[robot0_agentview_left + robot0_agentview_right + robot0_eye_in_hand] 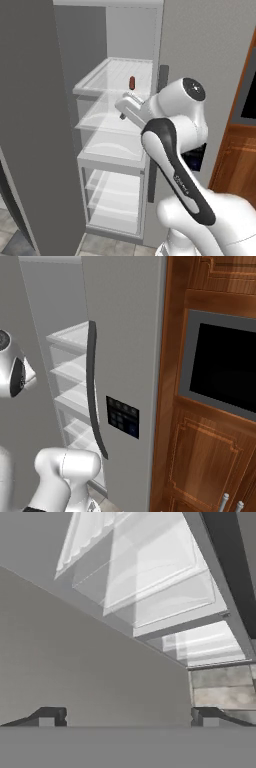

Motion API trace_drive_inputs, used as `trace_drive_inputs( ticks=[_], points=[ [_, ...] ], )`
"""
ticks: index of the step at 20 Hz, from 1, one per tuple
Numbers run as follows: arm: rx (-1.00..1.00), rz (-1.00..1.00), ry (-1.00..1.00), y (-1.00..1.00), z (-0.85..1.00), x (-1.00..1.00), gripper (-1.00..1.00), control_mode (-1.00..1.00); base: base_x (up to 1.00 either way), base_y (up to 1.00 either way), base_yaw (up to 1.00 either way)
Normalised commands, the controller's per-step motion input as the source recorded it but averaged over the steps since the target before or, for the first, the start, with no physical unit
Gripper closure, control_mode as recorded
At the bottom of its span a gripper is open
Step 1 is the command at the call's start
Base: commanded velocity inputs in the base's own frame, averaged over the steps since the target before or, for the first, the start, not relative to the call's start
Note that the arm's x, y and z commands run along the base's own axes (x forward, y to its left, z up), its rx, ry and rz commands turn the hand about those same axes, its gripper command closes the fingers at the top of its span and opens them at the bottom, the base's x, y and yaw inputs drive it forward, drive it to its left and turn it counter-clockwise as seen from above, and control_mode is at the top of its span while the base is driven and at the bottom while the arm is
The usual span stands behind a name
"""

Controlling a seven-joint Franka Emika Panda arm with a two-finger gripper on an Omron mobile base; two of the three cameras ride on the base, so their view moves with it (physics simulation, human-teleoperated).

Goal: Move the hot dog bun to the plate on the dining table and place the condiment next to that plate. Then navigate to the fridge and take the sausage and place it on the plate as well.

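The gripper has its fingers spread wide apart and holds nothing; in the hand view they look down past the white translucent shelves toward the tiled floor. In the left base view the hand reaches into the open fridge at the level of the shelf below the top one. The sausage lies on the top shelf, above and a little behind the fingers, apart from them and not between them. As for progress, the robot is at the fridge with its door open, so the last part seems under way: the sausage is not yet grasped and must still go to the plate. The bun and condiment steps cannot be checked from here.
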Motion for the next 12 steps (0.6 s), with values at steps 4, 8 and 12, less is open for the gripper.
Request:
trace_drive_inputs(
  ticks=[4,8,12],
  points=[
    [-0.27,0.0,0.0,-0.48,0.4,-0.41,-1.0,-1.0,0.0,0.0,0.0],
    [-0.35,0.0,-0.02,-0.55,0.08,-0.28,-1.0,-1.0,0.0,0.0,0.0],
    [-0.35,0.0,-0.03,-0.68,0.0,-0.3,-1.0,-1.0,0.0,0.0,0.0]
  ],
)
